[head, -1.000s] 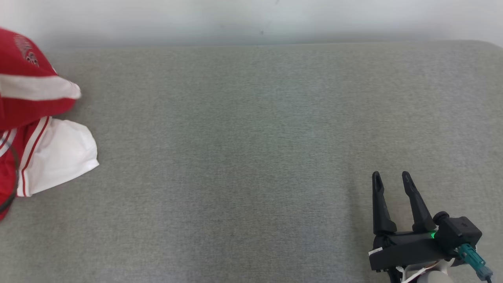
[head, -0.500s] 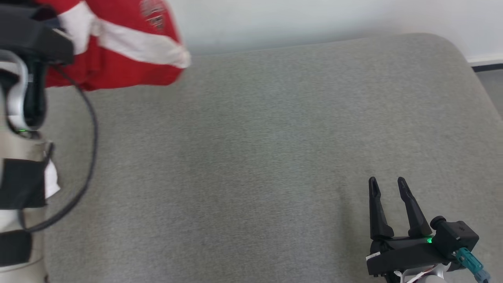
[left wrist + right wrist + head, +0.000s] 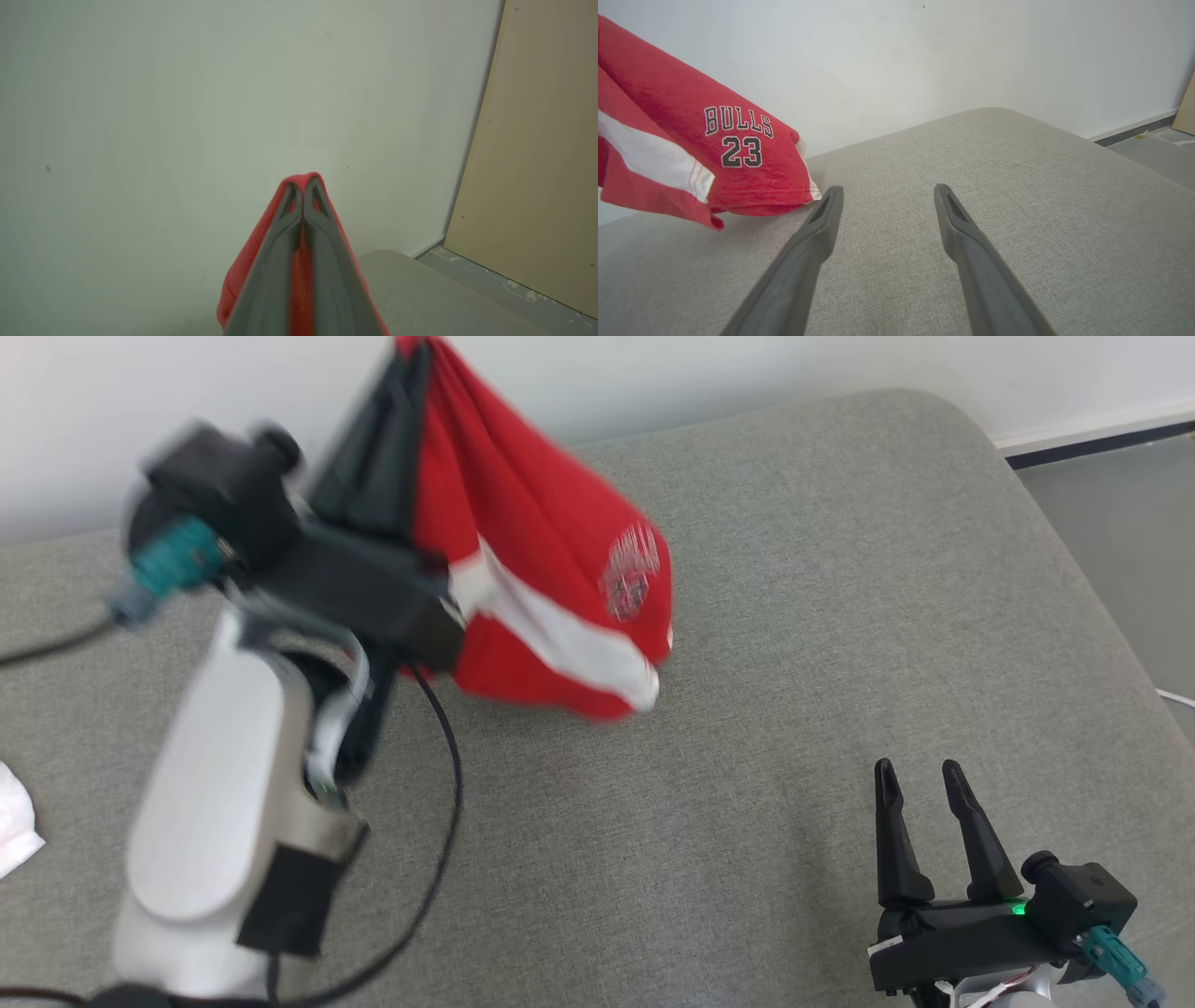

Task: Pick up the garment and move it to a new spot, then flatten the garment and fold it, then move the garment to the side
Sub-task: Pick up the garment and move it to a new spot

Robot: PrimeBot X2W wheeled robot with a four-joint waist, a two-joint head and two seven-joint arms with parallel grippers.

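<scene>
Left gripper (image 3: 303, 198) clamped on dangling garment (image 3: 551, 588), right gripper (image 3: 915, 779) jaws apart; thin pinch could slip, dropping it bunched

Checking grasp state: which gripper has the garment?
The left gripper: it is shut on the red garment, which hangs from it. The right gripper is open and empty.

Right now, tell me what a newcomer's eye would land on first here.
The red garment with its white stripe hangs bunched above the grey cushion, upper centre of the head view, pinched in the shut left hand. Next comes its BULLS 23 print in the right wrist view, then the open, empty right hand at the head view's lower right.
</scene>
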